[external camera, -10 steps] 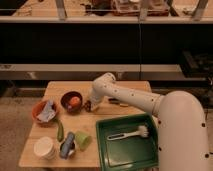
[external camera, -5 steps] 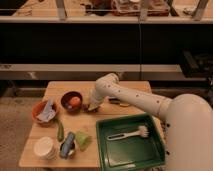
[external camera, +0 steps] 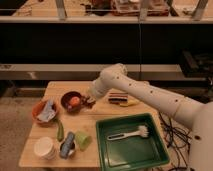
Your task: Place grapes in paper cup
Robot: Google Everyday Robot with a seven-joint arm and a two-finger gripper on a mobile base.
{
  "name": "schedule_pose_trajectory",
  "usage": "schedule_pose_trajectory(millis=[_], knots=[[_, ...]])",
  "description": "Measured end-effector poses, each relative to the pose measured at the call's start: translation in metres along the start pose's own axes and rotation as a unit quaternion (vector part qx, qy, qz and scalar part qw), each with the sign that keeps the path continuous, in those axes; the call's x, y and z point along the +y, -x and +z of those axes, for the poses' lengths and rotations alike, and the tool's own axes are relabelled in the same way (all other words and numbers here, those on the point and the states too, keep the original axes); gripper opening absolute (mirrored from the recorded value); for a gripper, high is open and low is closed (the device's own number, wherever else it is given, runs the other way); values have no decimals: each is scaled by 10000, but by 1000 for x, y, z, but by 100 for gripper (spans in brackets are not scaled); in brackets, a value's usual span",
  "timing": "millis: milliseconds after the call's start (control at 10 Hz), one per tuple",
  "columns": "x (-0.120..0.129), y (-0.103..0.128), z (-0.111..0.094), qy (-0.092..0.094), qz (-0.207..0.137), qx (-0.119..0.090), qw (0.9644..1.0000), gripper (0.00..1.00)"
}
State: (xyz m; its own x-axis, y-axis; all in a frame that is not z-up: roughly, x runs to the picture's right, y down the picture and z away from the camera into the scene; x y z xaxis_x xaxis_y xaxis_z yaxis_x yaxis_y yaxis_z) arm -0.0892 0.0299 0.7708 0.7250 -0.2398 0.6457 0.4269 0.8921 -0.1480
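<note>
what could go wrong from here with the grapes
The gripper has lifted the grapes well above the table, right beside the dark bowl holding an orange fruit, so it might nudge that bowl. The paper cup stands at the table's near left corner, past a green cup and a green vegetable; the carry could clip them.

tbl (external camera: 56, 90) | green tray (external camera: 126, 119), paper cup (external camera: 45, 147), orange bowl (external camera: 35, 111), green veg(?) (external camera: 60, 131) | gripper (external camera: 90, 100) nr dark bowl (external camera: 69, 93)

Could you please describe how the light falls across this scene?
Camera view: warm light covers the wooden table; the cream-white paper cup looks bright; the shelves behind lie in deep shadow; the gripper, beside the dark bowl with the orange fruit, looks dim under the white arm.
</note>
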Motion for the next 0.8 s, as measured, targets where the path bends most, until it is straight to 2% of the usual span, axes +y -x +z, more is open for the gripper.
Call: schedule_pose_trajectory(millis=[100, 200, 400, 500, 700, 800], knots=[[-2, 16, -20, -69, -134, -107, 9998, 0], [2, 42, -45, -141, -380, -263, 9988, 0], [10, 77, -69, -204, -743, -435, 9961, 0], [15, 98, -78, -217, -993, -564, 9932, 0], [19, 140, -84, -191, -1508, -844, 9848, 0], [17, 164, -83, -177, -1797, -978, 9787, 0]])
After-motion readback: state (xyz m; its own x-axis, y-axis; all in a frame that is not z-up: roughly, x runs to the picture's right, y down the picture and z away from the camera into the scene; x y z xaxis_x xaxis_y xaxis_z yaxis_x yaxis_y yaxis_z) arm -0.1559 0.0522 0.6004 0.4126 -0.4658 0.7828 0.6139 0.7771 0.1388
